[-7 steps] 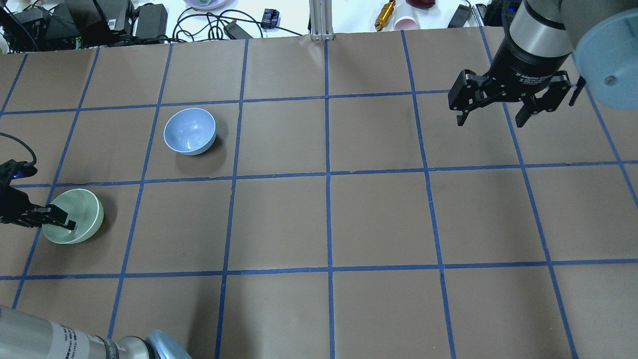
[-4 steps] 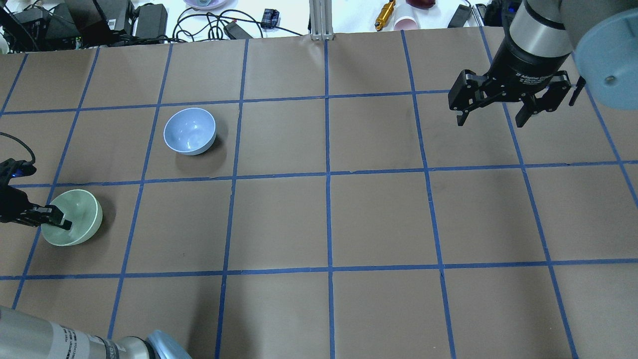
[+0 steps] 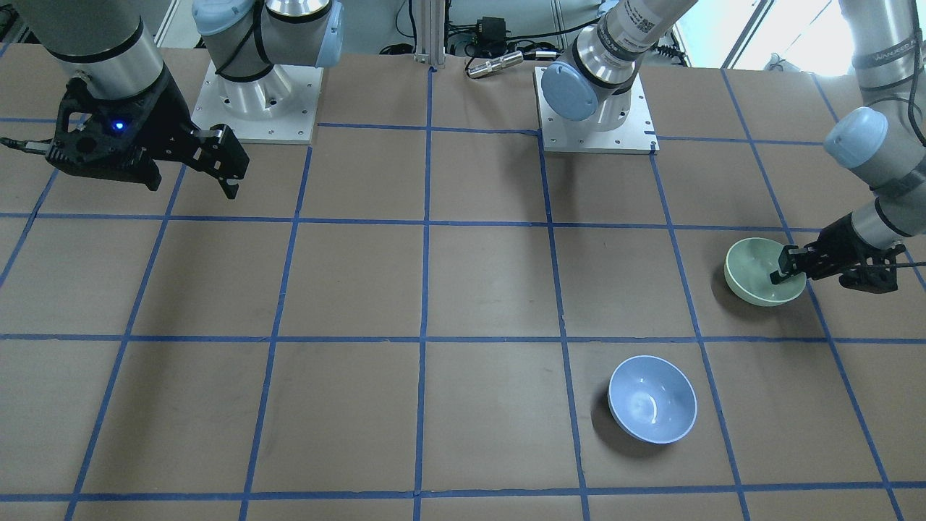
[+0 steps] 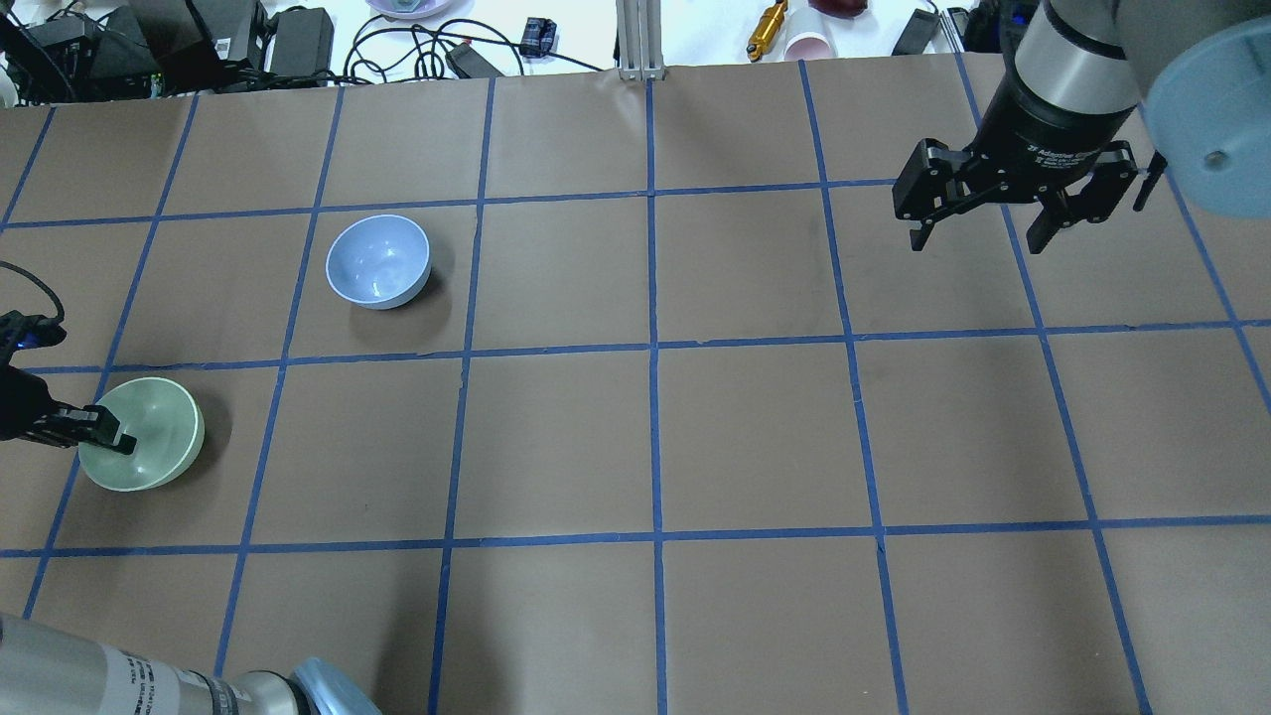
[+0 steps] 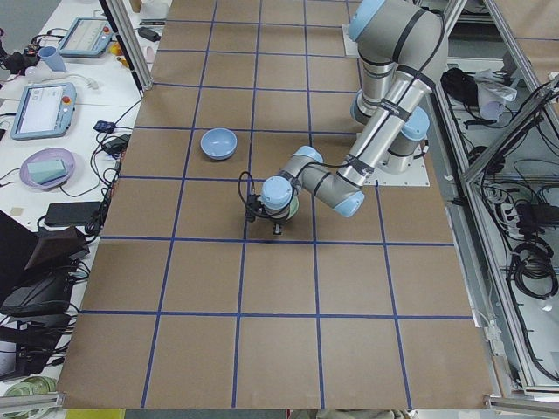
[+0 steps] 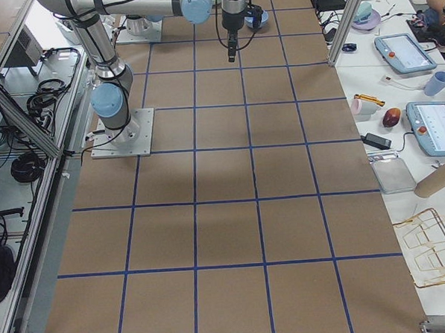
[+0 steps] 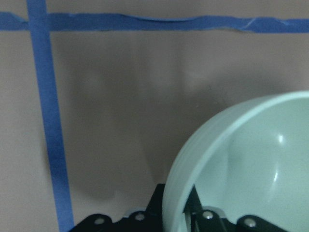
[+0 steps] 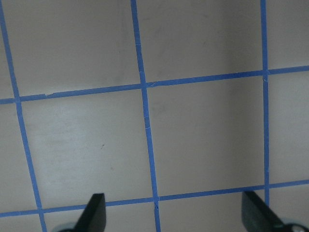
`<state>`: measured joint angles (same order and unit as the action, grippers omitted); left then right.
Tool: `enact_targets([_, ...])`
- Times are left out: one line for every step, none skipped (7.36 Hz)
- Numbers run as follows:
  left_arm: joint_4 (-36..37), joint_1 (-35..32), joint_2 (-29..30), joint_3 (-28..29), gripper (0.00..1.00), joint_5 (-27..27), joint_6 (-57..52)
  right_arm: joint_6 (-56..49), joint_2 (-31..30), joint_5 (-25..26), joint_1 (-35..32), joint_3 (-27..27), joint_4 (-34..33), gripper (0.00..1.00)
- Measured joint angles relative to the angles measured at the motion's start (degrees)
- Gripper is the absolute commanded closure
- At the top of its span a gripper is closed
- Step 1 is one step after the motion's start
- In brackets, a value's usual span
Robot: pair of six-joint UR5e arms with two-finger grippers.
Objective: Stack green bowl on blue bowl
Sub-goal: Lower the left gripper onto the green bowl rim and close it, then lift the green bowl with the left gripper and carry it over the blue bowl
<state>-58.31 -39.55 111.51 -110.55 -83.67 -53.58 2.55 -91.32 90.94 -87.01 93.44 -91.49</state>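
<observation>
The pale green bowl sits tilted at the table's left edge and also shows in the front view. My left gripper is shut on its near rim, with one finger inside the bowl and one outside. The left wrist view shows the rim running between the two fingers. The light blue bowl stands upright by itself one grid square further away and to the right, and also shows in the front view. My right gripper hangs open and empty, high over the far right of the table.
The table is brown paper marked into squares with blue tape. Cables, power bricks and small items lie beyond its far edge. A metal post stands at the far middle.
My left gripper has closed on the green bowl's rim, and the bowl has stayed about where it was. The right arm and the blue bowl have not moved.
</observation>
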Motion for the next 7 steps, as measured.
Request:
enact_targets([-0.14,0.0,-0.18,0.03,0.89,0.13,-0.08,0.0,0.0,0.01,0.0,-0.01,0.0,0.0])
enact_targets([-0.34,-0.05,-0.36,0.13,0.89,0.2,-0.11,0.0,0.0,0.02,0.0,-0.01,0.0,0.0])
enact_targets([-0.58,-0.14,-0.54,0.32,0.89,0.27,-0.12,0.0,0.0,0.02,0.0,-0.01,0.0,0.0])
enact_targets([-0.78,-0.27,-0.74,0.68,0.89,0.26,-0.12,0.0,0.0,0.02,0.0,-0.01,0.0,0.0])
enact_targets([-1.45,-0.44,-0.99,1.32,0.89,0.24,-0.11,0.0,0.0,0.02,0.0,-0.02,0.0,0.0])
enact_targets([-2.84,-0.56,-1.23,2.18,0.89,0.31,-0.07,0.0,0.0,0.02,0.0,-0.01,0.0,0.0])
enact_targets([-4.42,-0.75,-1.52,3.12,0.89,0.45,-0.05,0.0,0.0,0.02,0.0,-0.01,0.0,0.0])
